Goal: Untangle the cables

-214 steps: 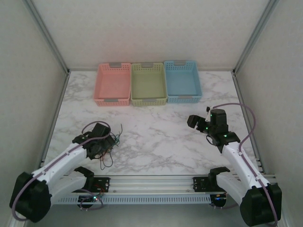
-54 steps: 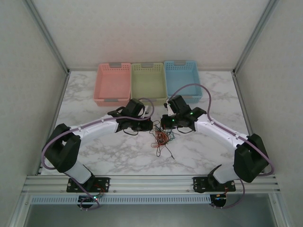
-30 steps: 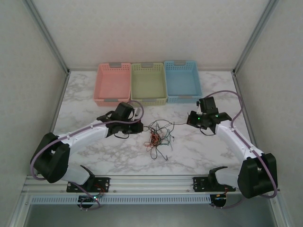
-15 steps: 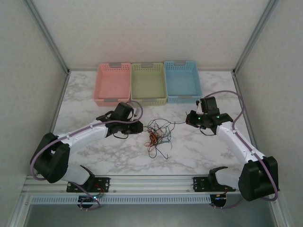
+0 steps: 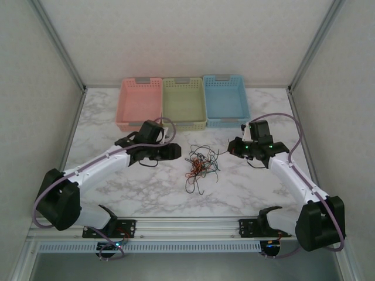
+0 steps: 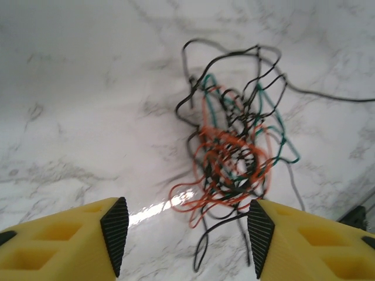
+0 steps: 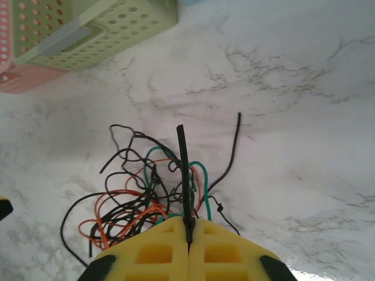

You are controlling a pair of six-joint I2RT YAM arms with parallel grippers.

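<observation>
The cables (image 5: 199,165) lie as one tangle of thin black, red-orange and green wires on the marble table, midway between the arms. My left gripper (image 5: 176,151) hovers just left of the tangle, open. In the left wrist view the tangle (image 6: 234,152) sits ahead of the gripper (image 6: 186,234), and loose black and orange ends lie on the table between its black pads (image 6: 114,231). My right gripper (image 5: 233,149) is on the tangle's right, shut on a black cable (image 7: 183,170) whose stiff end sticks out past the closed yellow fingers (image 7: 188,225).
Three baskets stand in a row at the back: pink (image 5: 139,124), green (image 5: 184,124) and blue (image 5: 226,122). The green basket (image 7: 94,29) is close beyond the tangle in the right wrist view. Bare marble surrounds the tangle in front and to both sides.
My left gripper has opened and let go of the cables, its arm lifting back slightly. The tangle has slid a little to the right. The right gripper keeps its grip.
</observation>
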